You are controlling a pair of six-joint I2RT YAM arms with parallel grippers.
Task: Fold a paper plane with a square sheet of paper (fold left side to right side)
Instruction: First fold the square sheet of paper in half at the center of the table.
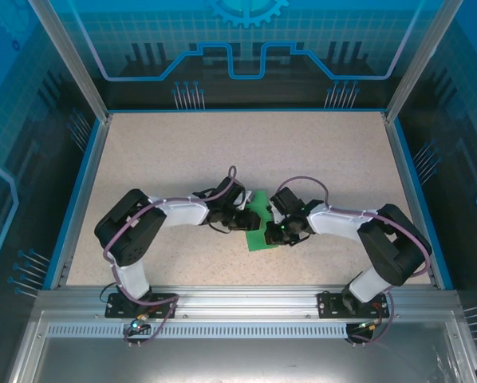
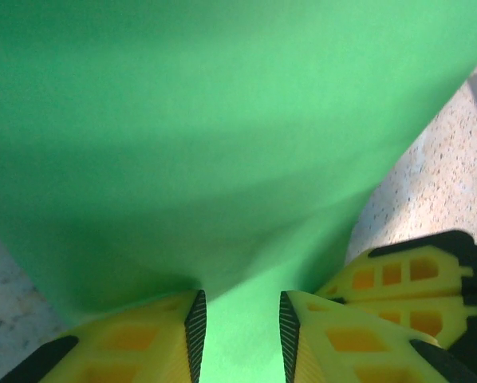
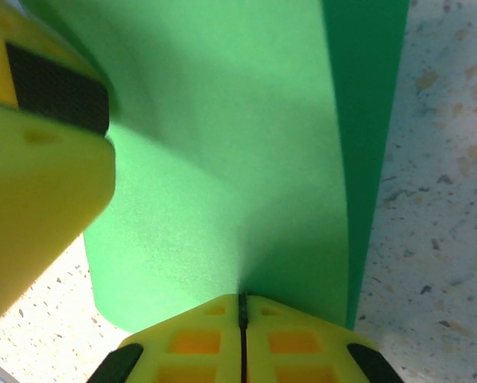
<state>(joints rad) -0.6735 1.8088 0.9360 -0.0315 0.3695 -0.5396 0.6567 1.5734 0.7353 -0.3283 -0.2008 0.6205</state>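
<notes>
Checking the top view first: both arms reached inward and met near the middle of the speckled desk [image 1: 222, 152], a little toward its near edge. The square sheet of paper [image 1: 256, 236], bright green, sat between the two hands and was partly covered by them; a broad patch of it showed between and below them.

Left hand [image 1: 242, 219]: in its wrist view [image 2: 242, 339] the yellow fingers [image 2: 192, 327] stood apart, with a clear gap between the black pads. The sheet [image 2: 222, 144] ran down into that gap and spread wide and bowed ahead of the hand. The pads were not pressed onto the paper; whether either one touched it could not be told. Desk surface [image 2: 454, 175] showed at the right. A yellow finger of the other hand lay just beside the sheet's right edge.

Right hand [image 1: 272, 227]: in its wrist view [image 3: 242, 335] the two fingers were pressed together, leaving only a thin seam. The edge of the sheet [image 3: 246, 159] entered that seam, so this hand pinched the paper. The sheet rose curved away from the fingertips. A darker green band ran along its right side, next to bare desk [image 3: 446, 159]. A left-hand finger sat blurred at the upper left, against the sheet.
</notes>
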